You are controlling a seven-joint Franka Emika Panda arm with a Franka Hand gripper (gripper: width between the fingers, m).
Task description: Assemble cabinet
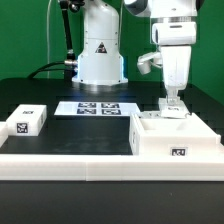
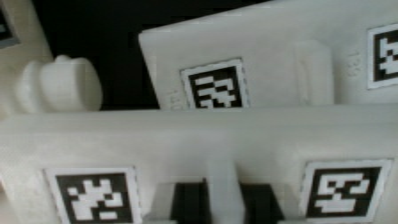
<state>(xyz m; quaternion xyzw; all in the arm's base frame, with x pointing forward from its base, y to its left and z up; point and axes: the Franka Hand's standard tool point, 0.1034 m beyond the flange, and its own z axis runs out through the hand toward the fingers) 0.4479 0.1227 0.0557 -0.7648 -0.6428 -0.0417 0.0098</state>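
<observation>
The cabinet [image 1: 176,140] stands on the dark table [image 1: 50,95] just off the marker board [image 1: 98,107] on the exterior view's right, nearer the camera than the board; a small white block [image 1: 27,121] lies off the board's opposite end, apart from it. The gripper [image 1: 172,103] hangs straight down past the board's right end, at the cabinet's far rim; its fingers are clamped on something; the wrist view shows blurred white cabinet [image 2: 196,140] faces bearing tags.
</observation>
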